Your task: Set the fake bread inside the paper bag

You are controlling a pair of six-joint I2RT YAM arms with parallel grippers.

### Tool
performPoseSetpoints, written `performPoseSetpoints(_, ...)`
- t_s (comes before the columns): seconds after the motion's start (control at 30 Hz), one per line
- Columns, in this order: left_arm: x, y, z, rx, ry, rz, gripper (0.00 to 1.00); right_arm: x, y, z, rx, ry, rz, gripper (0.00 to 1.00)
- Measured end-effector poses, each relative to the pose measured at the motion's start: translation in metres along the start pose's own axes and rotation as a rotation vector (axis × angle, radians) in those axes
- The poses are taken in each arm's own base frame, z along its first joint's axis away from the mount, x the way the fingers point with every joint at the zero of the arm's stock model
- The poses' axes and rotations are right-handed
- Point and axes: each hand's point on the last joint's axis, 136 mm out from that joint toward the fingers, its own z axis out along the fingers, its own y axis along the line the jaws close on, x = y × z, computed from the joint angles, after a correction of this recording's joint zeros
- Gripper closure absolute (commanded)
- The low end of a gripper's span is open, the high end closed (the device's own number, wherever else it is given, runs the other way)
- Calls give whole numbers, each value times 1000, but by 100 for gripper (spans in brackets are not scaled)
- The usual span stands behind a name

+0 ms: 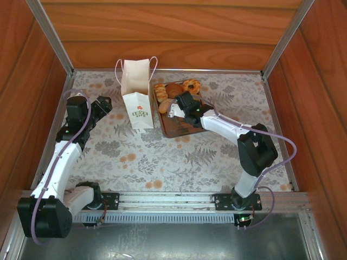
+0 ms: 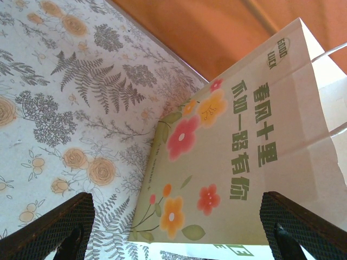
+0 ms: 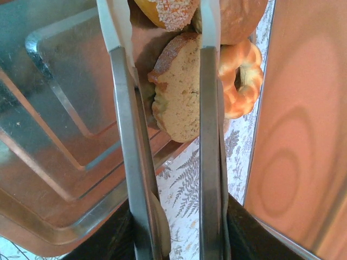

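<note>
Right gripper point(image 3: 179, 230) is clamped on a pair of metal tongs point(image 3: 209, 135), its dark fingers point(image 3: 116, 241) pressing the two arms from outside. The tongs' white tips reach over the far end of the brown tray point(image 3: 65, 108), w/ a tan bread slice point(image 3: 176, 92) btwn the arms. One arm lies against the slice and the other shows a thin dark gap, so can't tell if the slice is pinched. The fake bread point(image 1: 174, 89) sits bunched at the tray's far end: a striped ring donut point(image 3: 244, 81) just right of the slice, a sprinkled piece point(image 3: 173, 13) beyond it. The paper bag point(image 1: 138, 103) stands upright just left of the tray, handles up. Further left, the left gripper point(image 2: 179, 235) is spread wide w/ nothing in it, pointing at the bag's flowered side; touching or not, can't tell.
</note>
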Motion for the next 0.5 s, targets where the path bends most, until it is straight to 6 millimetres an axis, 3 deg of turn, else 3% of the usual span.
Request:
performPoseSetpoints(0.2,1,-1,0,6,5,0,16,0,-1,-8,9,-10,-1,69)
performPoseSetpoints(0.37,0,-6,-1,21,11,1,16,5,-6,-32,41,-36,17,70)
performPoseSetpoints(0.5,-10,-25,-7,74,12,16,16,15,-17,-55,74,-37,82,71)
